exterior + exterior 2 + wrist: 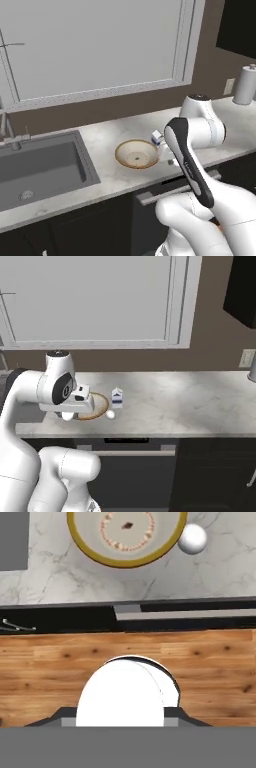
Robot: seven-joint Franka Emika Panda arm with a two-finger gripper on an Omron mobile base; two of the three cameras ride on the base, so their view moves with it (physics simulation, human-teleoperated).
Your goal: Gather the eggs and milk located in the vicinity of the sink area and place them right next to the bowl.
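The small white ovoid egg [192, 538] is seen at the cream, orange-rimmed bowl's [90, 548] three o'clock, touching it. The blue-banded white milk carton [117, 397] is set nearby, as tasked. The state of the gripper's [67, 416] jaws cannot be told.

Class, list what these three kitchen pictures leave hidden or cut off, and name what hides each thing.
- Gripper: its fingers cannot be made out; open or shut cannot be told.
- Milk: left base view, partly behind the arm; whole in the right base view.
- Bowl: right base view, largely behind the hand.
- Bowl: hand view, far rim cut by the top edge.
- Sink: left base view, cut by the left edge.
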